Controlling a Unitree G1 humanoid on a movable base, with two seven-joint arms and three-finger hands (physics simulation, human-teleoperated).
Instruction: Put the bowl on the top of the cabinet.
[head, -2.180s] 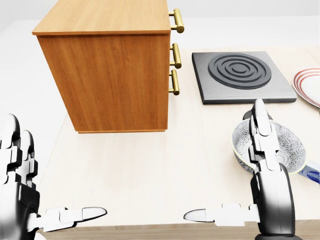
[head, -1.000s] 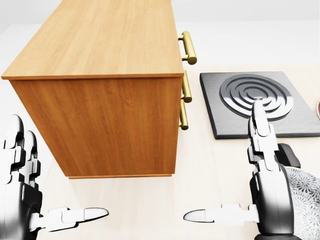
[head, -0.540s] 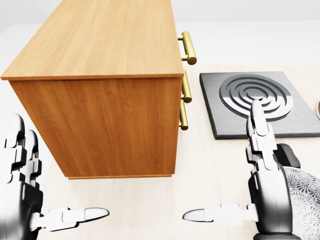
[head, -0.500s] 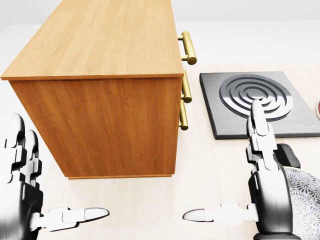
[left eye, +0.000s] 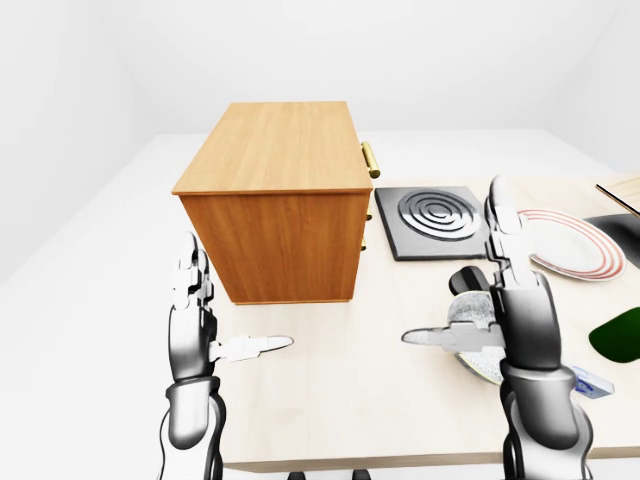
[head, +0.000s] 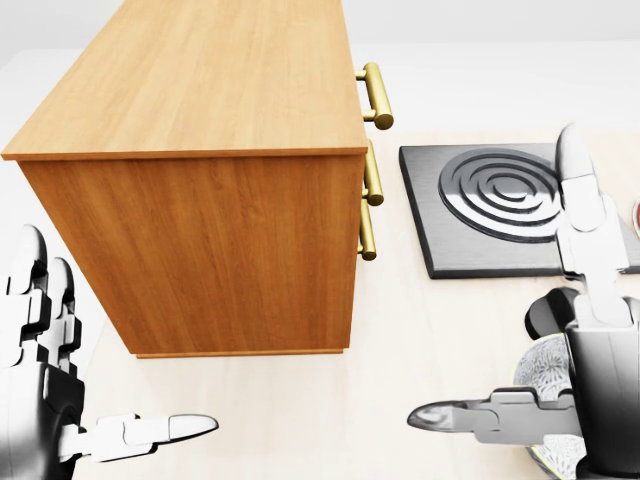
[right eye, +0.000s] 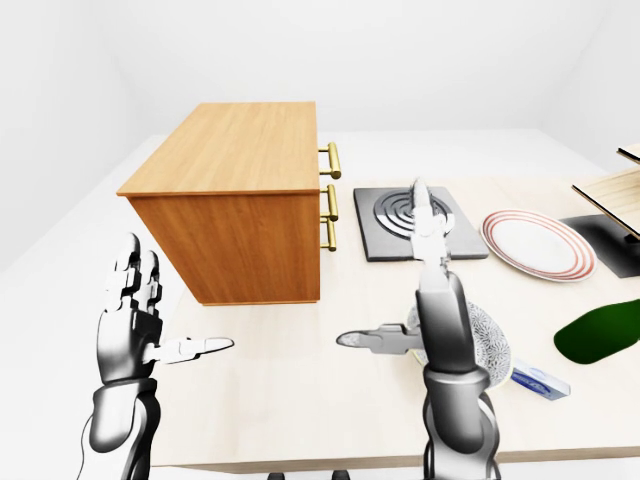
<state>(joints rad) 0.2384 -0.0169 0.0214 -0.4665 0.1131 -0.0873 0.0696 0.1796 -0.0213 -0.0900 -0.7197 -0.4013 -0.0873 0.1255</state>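
Right hand (left eye: 505, 320) spread, fingers up, directly over bowl (left eye: 472, 345), lower right of left-eye view; contact unclear, hand hides rim. Left hand (left eye: 195, 330) spread, well apart. Cabinet (left eye: 275, 190) upper left of bowl.

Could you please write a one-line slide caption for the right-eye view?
Open right hand hovering over the patterned bowl, beside the wooden cabinet on the table.

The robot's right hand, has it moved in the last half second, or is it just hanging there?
Yes. In the head view the right hand has shifted toward the right edge, its raised finger now over the right side of the stove plate rather than over the middle of its rings; the cabinet stays put.
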